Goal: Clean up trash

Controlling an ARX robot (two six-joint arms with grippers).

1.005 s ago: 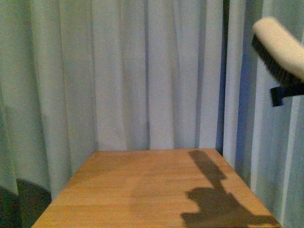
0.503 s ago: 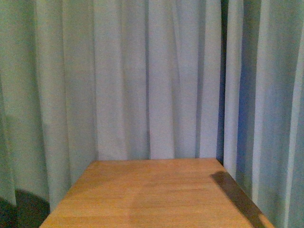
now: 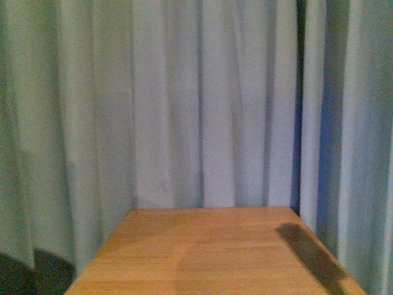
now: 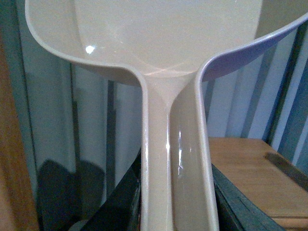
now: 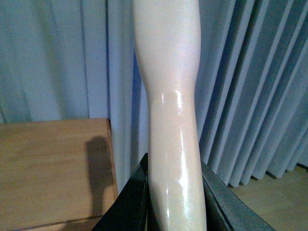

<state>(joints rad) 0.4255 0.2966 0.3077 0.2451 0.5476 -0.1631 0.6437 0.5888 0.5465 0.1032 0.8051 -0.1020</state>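
My left gripper is shut on the handle of a cream dustpan, whose pan fills the top of the left wrist view and looks empty. My right gripper is shut on the cream handle of the brush; its bristles are out of view. Neither gripper nor tool shows in the front view. The white tissue wad is not in view in any frame.
A wooden table stands in front of pale blue curtains; a dark shadow lies along its right edge. The table also shows in the left wrist view and right wrist view. Wooden floor lies beside the curtains.
The brush head at the upper right of the front view a second ago has left that view. Its large shadow on the table shrank to a strip. The view shifted slightly.
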